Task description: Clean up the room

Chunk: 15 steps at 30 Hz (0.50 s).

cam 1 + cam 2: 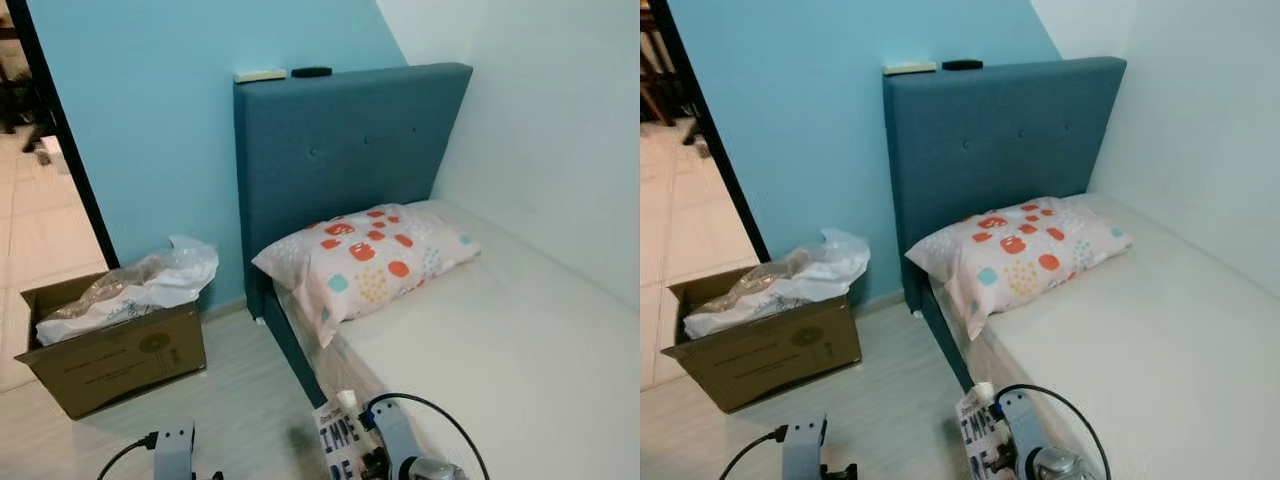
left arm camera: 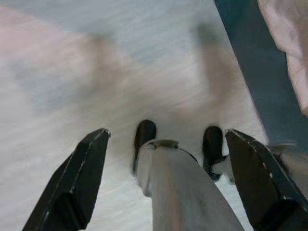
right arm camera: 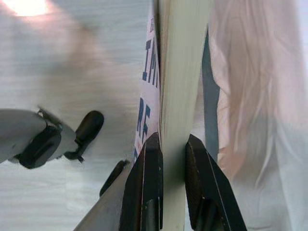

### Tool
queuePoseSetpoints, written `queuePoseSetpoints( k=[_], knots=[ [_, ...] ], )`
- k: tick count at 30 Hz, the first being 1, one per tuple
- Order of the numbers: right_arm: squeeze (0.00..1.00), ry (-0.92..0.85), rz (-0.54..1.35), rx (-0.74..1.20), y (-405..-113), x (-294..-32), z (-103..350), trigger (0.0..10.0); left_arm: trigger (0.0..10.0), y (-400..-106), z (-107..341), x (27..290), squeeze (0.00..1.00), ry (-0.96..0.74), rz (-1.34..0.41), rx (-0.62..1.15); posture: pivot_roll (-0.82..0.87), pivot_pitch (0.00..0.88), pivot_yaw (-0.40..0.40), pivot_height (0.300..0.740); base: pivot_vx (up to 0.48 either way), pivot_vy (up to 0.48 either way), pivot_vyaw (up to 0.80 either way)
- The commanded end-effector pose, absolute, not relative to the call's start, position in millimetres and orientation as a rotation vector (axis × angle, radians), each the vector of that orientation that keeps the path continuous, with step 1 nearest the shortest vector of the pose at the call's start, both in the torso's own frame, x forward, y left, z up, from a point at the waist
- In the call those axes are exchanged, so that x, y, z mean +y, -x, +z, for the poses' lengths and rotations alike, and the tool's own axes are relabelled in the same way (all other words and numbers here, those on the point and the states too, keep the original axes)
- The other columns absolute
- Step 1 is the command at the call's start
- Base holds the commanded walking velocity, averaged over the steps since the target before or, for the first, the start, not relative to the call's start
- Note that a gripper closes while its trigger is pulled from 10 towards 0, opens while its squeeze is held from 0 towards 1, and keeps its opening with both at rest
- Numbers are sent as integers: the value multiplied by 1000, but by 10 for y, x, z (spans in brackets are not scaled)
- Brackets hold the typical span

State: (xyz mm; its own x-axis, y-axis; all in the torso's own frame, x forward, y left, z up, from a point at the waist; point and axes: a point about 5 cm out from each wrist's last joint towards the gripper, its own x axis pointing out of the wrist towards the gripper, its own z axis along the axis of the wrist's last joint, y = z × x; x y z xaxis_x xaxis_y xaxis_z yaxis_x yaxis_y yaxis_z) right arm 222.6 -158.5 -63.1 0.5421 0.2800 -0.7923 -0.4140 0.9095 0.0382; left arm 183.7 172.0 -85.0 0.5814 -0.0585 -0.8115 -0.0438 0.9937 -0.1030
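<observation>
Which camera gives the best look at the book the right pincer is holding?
The right wrist view: the book runs edge-on between the right pincer fingers, pages and cover lettering visible. Both eye views catch just its cover at the bottom edge.

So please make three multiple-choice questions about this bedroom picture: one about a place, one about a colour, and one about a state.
1. Where does the cardboard box stand?
A. on the bed
B. on the floor beside the bed
C. on top of the headboard

2. What colour is the headboard?
A. blue
B. red
C. white

3. What is the right gripper doing?
A. it is open over the pillow
B. it holds a cable
C. it is shut on a book

Answers:
1 B, the box sits on the floor by the blue wall, left of the bed.
2 A, its fabric is dark blue.
3 C, both fingers press the book edge in the right wrist view.
</observation>
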Motion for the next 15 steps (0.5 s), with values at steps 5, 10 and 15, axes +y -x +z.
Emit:
queuePoseSetpoints(
  k=[5,10,15],
  knots=[
    [0,127,398,864,-2333,-1487,-569,10000,10000,-1965,-781,1760,0,101,-46,924,-15,0,-29,740,0,0,0],
    [0,143,431,871,-2350,-1432,-559,10000,10000,-1999,-759,1793,0,140,2,896,27,0,-78,740,0,0,0],
    [0,179,471,896,-2338,-1401,-569,10000,10000,-1913,-809,1726,0,153,10,914,47,0,-108,740,0,-281,0]
  ],
)
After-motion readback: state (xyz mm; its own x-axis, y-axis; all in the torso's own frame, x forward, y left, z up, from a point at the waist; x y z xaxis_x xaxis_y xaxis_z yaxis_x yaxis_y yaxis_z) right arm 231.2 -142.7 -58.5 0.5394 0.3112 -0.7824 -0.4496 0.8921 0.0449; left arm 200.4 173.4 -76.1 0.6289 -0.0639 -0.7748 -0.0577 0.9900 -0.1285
